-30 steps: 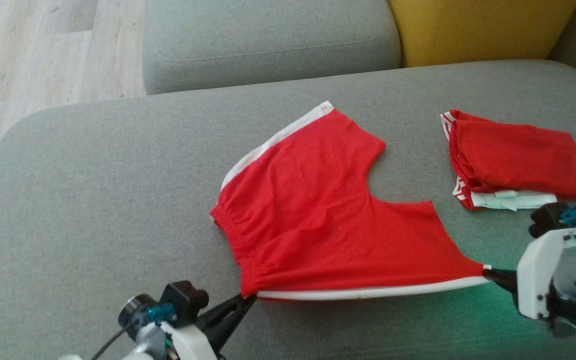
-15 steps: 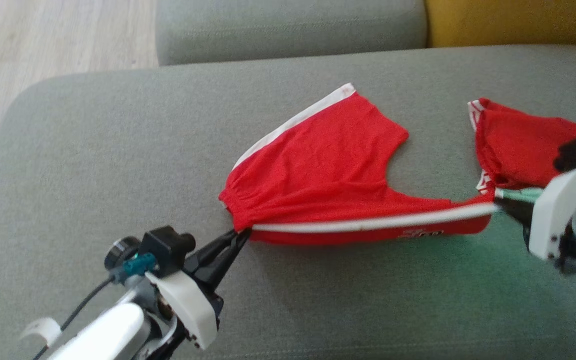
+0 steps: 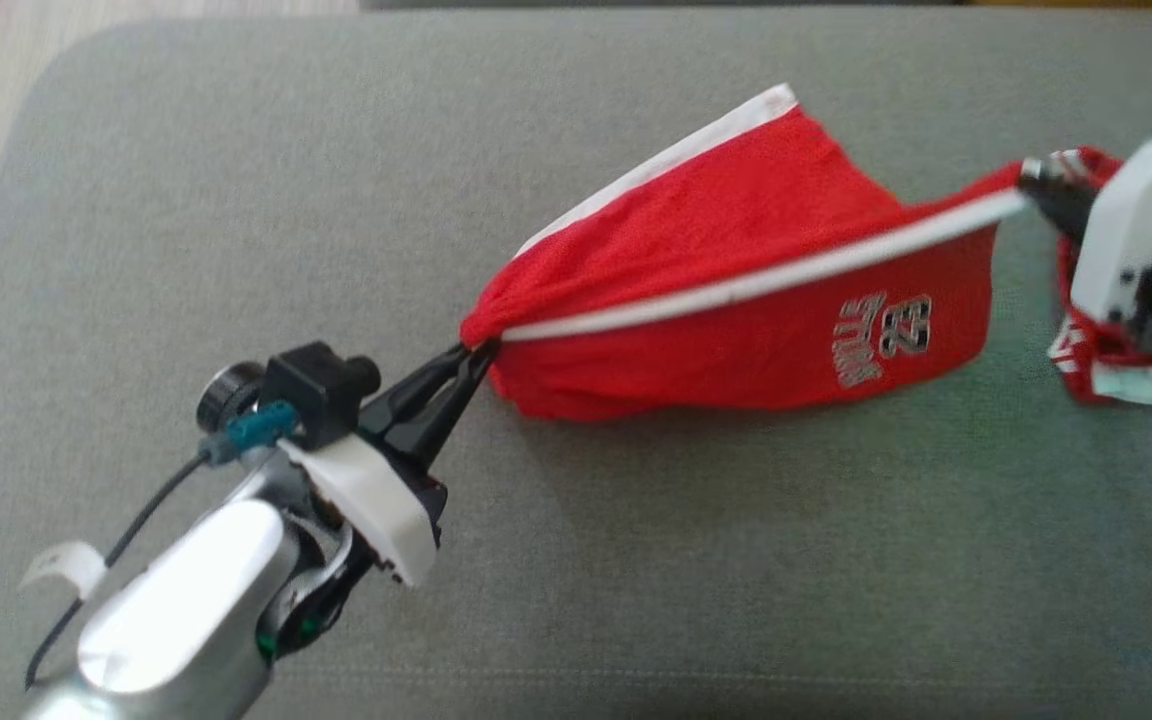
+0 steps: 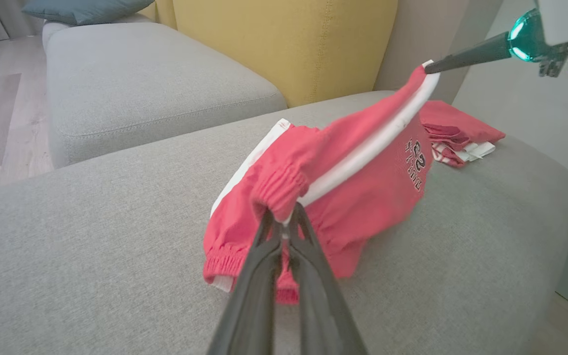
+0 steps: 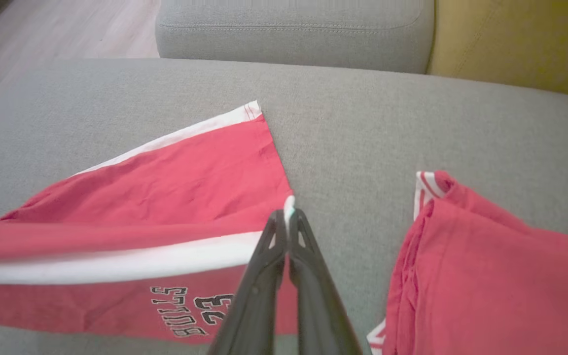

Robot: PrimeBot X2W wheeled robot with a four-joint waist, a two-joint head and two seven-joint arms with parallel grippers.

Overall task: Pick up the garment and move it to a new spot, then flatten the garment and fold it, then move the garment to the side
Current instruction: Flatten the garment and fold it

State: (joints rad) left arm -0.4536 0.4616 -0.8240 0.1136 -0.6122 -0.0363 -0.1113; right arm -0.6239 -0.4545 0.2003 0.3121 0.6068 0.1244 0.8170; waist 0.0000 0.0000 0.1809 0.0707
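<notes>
Hanging taut over a grey sofa seat: one pair of red shorts

From the head view, the left end effector sits low and left of centre, its two dark fingers pressed together on the bunched waistband corner of the shorts. The right end effector, at the upper right, pinches the other end of the white stripe, which runs tight between the two. Below the stripe hangs a panel with silver lettering and the number 23. Behind it the other leg slopes down to the seat. A folded red garment lies on the seat beneath the right arm.

The left wrist view shows the left end effector closed on the elastic waistband, with the shorts rising toward the right end effector, whose tip is clamped on the stripe. A green light glows behind it. The lower folds rest on the seat, and a yellow cushion stands at the back.

In the right wrist view, the right end effector is shut on the stripe's end. The shorts spread away to the left, the far leg flat on the sofa seat. The folded red garment lies to the right, with bare grey seat between the two
</notes>
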